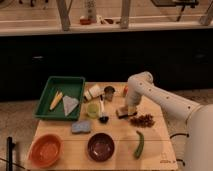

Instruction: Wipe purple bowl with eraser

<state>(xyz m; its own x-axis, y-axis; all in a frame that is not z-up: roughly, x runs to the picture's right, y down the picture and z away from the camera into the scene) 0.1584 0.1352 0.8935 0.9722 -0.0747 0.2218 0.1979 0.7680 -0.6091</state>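
Note:
The purple bowl [101,146] is dark and glossy and sits near the front edge of the wooden table, at the middle. The eraser [122,113] is a small pale block on a dark base, lying on the table to the right of centre, well behind the bowl. My gripper [125,106] points down from the white arm [155,95] and is right at the eraser's top, partly hiding it.
An orange bowl [46,149] sits front left, with a blue-grey sponge [81,127] behind it. A green tray [56,87] holds food at back left. A green cup [92,109], a black spoon [102,116], a tipped can [92,92], a brown cluster [142,120] and a green pepper [139,144] lie around.

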